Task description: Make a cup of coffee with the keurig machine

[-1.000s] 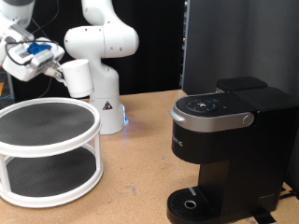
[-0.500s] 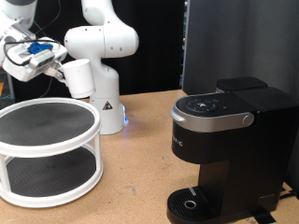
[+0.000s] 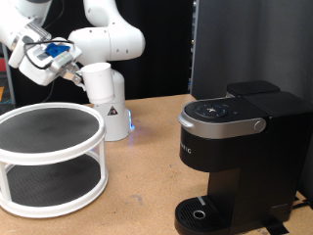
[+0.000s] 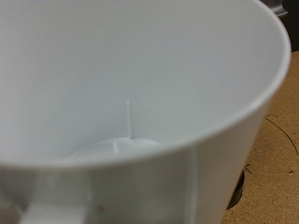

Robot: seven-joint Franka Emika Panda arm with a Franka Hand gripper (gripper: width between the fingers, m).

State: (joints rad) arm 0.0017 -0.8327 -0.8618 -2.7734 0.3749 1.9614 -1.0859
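Observation:
My gripper (image 3: 73,70) is shut on the white cup (image 3: 98,82) and holds it in the air at the exterior view's upper left, above the far edge of the white two-tier stand. The cup hangs to the right of the hand, tilted. In the wrist view the cup's empty white inside (image 4: 121,93) fills nearly the whole picture; my fingers do not show there. The black keurig machine (image 3: 240,147) stands at the exterior view's right with its lid down, its silver handle band (image 3: 230,124) to the front and its drip tray (image 3: 201,212) bare.
A round white two-tier stand (image 3: 49,157) with dark mesh shelves fills the exterior view's lower left. A second white robot arm's base (image 3: 112,108) stands behind it on the wooden table (image 3: 147,186). A black panel rises behind the machine.
My gripper has moved right with the cup, from over the stand's far right edge toward the white robot base. The machine and stand have not moved.

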